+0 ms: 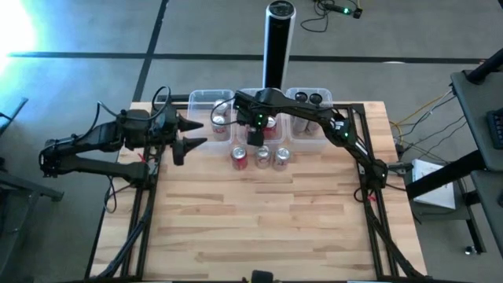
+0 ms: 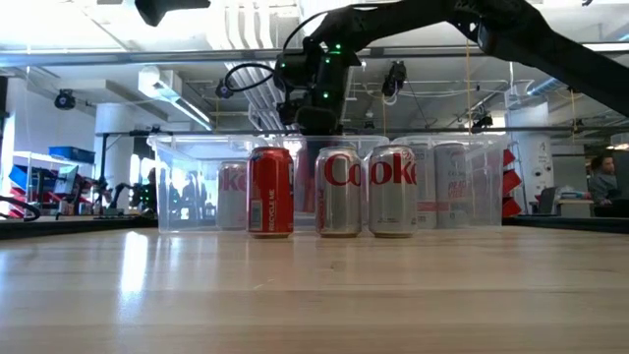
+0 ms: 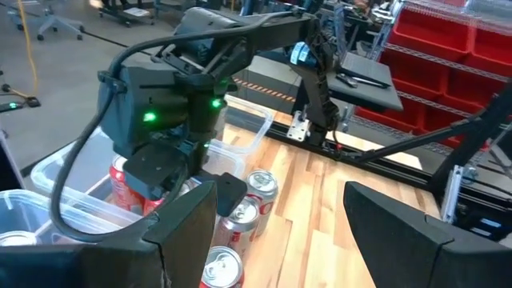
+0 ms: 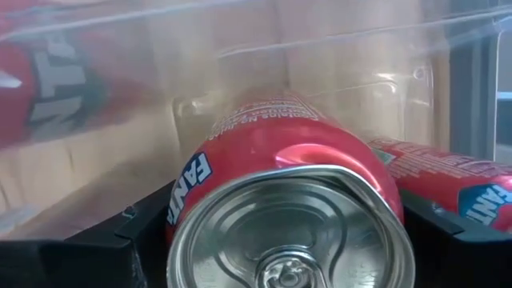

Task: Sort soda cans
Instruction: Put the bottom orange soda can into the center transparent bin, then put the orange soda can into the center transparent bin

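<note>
My right gripper point(image 1: 255, 135) reaches down into the middle clear tub point(image 1: 280, 135) at the table's far edge, open around a red soda can point(image 4: 280, 152). Another red can point(image 4: 452, 180) lies beside it in the tub. Three soda cans stand on their bases in a row in front of the tubs: one red point(image 2: 270, 192) and two silver point(image 2: 339, 192), point(image 2: 393, 192). My left gripper point(image 1: 189, 135) hovers open, touching nothing, over the table's left side beside the left tub point(image 1: 206, 98). My right gripper has the red can between its two fingers, one by each side wall just below the silver top point(image 4: 180, 220). The fingers point(image 4: 120, 236) come from above, slanting steeply down, along the can. The can sits tilted inside the tub, top toward the wrist; its lower end is hidden.
The left tub holds silver cans point(image 1: 220, 119). The right tub point(image 1: 324, 118) holds dark cans point(image 1: 309, 98). A tall black cylinder post point(image 1: 277, 43) stands just beyond the tubs. The wooden table point(image 1: 259, 220) stretches bare from the can row to the near edge.
</note>
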Tool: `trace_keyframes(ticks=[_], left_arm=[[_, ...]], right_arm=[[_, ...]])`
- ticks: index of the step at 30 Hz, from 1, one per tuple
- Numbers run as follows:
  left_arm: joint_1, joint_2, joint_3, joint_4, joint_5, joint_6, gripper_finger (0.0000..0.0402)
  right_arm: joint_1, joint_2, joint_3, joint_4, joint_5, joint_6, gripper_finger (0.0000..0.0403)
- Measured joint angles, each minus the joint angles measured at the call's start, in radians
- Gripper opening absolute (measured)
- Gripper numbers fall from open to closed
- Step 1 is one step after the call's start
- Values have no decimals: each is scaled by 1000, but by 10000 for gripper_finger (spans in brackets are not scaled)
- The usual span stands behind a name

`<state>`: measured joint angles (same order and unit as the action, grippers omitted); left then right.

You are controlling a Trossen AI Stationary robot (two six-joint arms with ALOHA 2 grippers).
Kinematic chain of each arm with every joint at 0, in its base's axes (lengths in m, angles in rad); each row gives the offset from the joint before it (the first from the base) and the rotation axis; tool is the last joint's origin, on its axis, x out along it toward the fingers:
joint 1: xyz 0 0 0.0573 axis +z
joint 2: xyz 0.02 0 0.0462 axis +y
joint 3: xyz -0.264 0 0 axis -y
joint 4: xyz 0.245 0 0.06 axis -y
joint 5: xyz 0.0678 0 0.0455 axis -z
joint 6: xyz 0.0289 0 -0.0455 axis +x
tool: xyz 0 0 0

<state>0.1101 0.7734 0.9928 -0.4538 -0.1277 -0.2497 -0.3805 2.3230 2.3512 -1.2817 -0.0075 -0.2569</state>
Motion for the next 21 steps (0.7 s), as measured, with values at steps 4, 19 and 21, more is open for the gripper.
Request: trace_keyframes(ticks=[4,19,21], left_arm=[[0,-3,0,0,8,1,258],[0,-29,0,-9,8,2,258],[0,-36,0,-26,19,12,258]], right_arm=[[0,0,0,7,-1,2,324],[-1,-30,2,14,10,38,347],[5,-69,2,19,21,51,349]])
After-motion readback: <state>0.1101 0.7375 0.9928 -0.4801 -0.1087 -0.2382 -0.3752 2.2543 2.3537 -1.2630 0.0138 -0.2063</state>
